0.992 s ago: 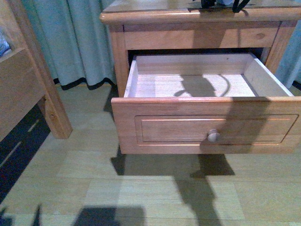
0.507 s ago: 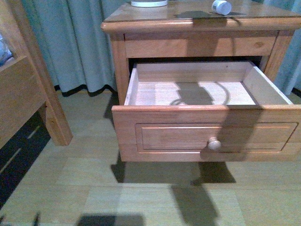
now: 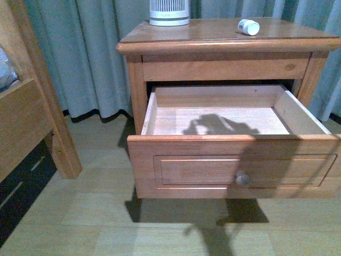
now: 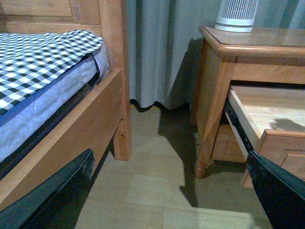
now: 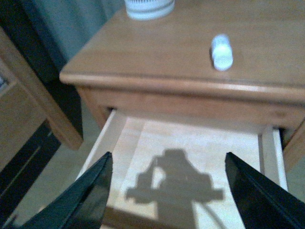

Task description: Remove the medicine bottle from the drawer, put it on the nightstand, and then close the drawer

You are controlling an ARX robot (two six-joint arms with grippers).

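Note:
The medicine bottle (image 3: 249, 26) lies on its side on the right half of the nightstand (image 3: 213, 45) top, with nothing holding it. The right wrist view shows the bottle (image 5: 222, 51) too. Below the top, the drawer (image 3: 234, 165) stands pulled far out; its inside is bare wood with an arm's shadow on it. My right gripper (image 5: 168, 155) hangs open and empty above the drawer (image 5: 107, 133), short of the nightstand (image 5: 157, 52) edge. My left gripper (image 4: 170, 152) is open and empty, low over the floor between bed and nightstand (image 4: 248, 45). Neither gripper appears in the front view.
A tall white ribbed cylinder (image 3: 169, 12) stands at the back of the nightstand top. The wooden bed frame (image 3: 32, 106) with a checked sheet (image 4: 38, 57) is on the left. A grey-blue curtain (image 3: 90, 53) hangs behind. Wood-look floor (image 3: 106, 224) lies in front.
A second ago dark gripper parts showed at the nightstand top; they have left the front view and the bottle lies there alone. The nightstand has dropped lower in that view, and the drawer shadow has shifted.

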